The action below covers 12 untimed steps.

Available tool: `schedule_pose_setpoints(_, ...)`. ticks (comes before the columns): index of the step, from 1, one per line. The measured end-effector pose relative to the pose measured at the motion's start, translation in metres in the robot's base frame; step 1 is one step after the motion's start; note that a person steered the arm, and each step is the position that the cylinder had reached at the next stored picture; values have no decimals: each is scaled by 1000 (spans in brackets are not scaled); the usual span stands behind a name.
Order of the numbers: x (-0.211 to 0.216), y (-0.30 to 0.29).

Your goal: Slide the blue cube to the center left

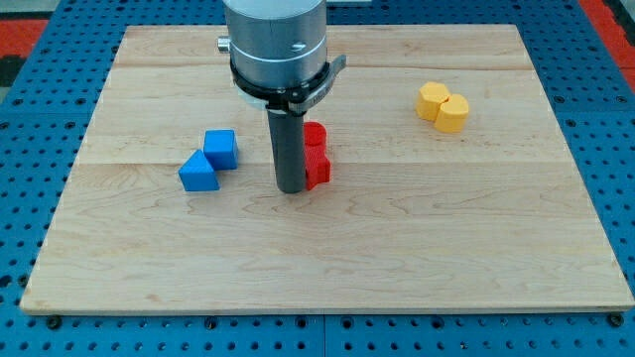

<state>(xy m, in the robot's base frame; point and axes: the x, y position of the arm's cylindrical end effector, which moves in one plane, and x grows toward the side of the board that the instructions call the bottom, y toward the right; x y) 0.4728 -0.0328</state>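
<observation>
The blue cube (221, 149) sits on the wooden board (327, 258) left of centre. A second blue block (198, 173), wedge-like, touches it at its lower left. My tip (291, 188) rests on the board about in the middle, to the right of the blue cube and apart from it. Two red blocks (316, 156) stand directly to the right of the rod, partly hidden by it and touching or nearly touching it.
Two yellow blocks (443, 106), rounded in shape, lie side by side at the view's upper right. The board is surrounded by a blue perforated table (30, 198).
</observation>
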Motion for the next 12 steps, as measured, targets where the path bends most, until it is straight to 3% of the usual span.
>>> schedule_pose_setpoints(1,-6,2)
schedule_pose_setpoints(2,-13,-56)
schedule_pose_setpoints(5,-15,-125)
schedule_pose_setpoints(6,-15,-42)
schedule_pose_setpoints(7,-30,-35)
schedule_pose_setpoints(9,-62,-132)
schedule_pose_setpoints(11,-117,-164)
schedule_pose_setpoints(12,-88,-188)
